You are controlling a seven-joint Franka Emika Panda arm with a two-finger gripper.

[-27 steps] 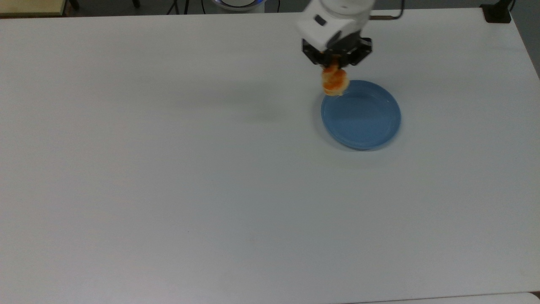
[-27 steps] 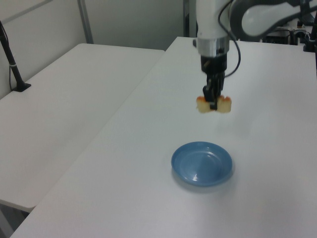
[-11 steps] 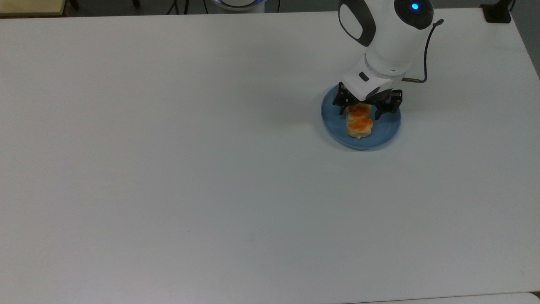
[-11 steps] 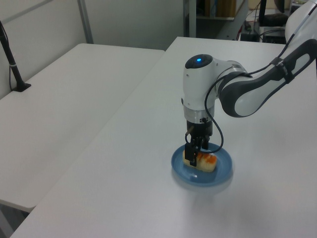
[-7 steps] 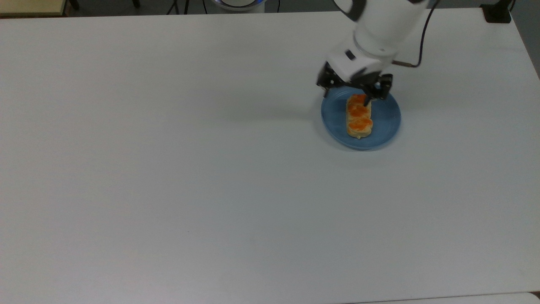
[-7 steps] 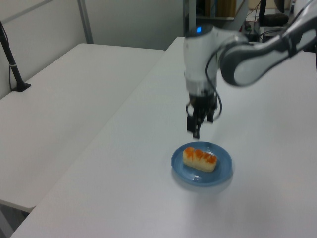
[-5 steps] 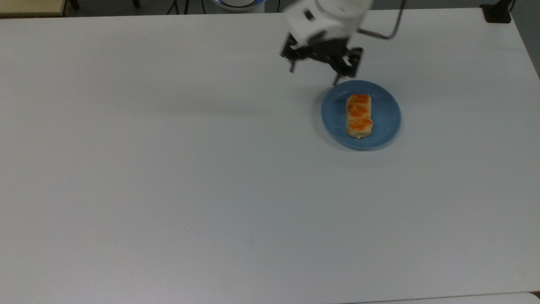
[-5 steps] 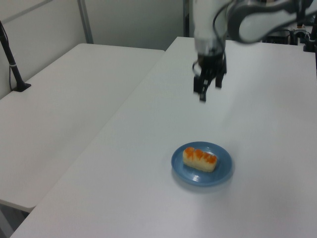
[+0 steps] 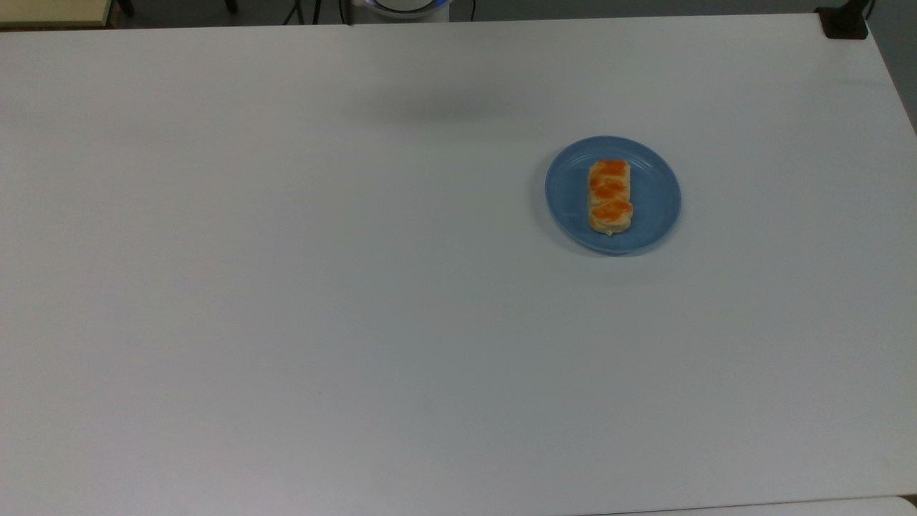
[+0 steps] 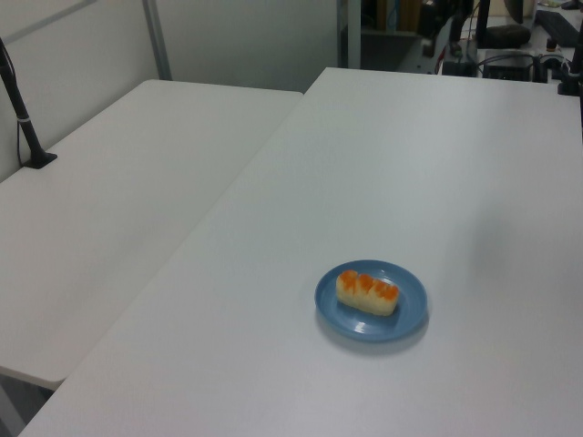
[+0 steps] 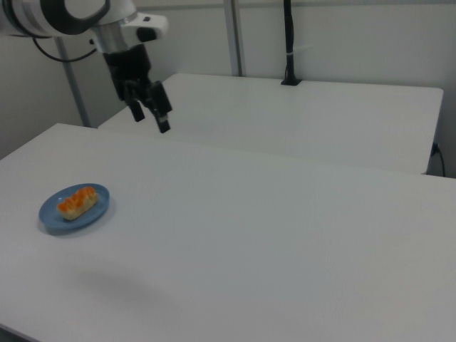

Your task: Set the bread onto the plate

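Top view: bread [image 9: 610, 196] lies flat on the plate [image 9: 655, 192], roughly centred, long axis running top to bottom; table [image 9: 286, 287] otherwise white.
Left view: bread [image 10: 368, 291] sits across the plate [image 10: 412, 302], inside the rim.
Right view: gripper [image 11: 149, 114] hangs in the air, fingers apart, holding nothing. Bread [image 11: 77, 201] on plate [image 11: 99, 211] sits well below the gripper, toward the right view's left, clear of it.
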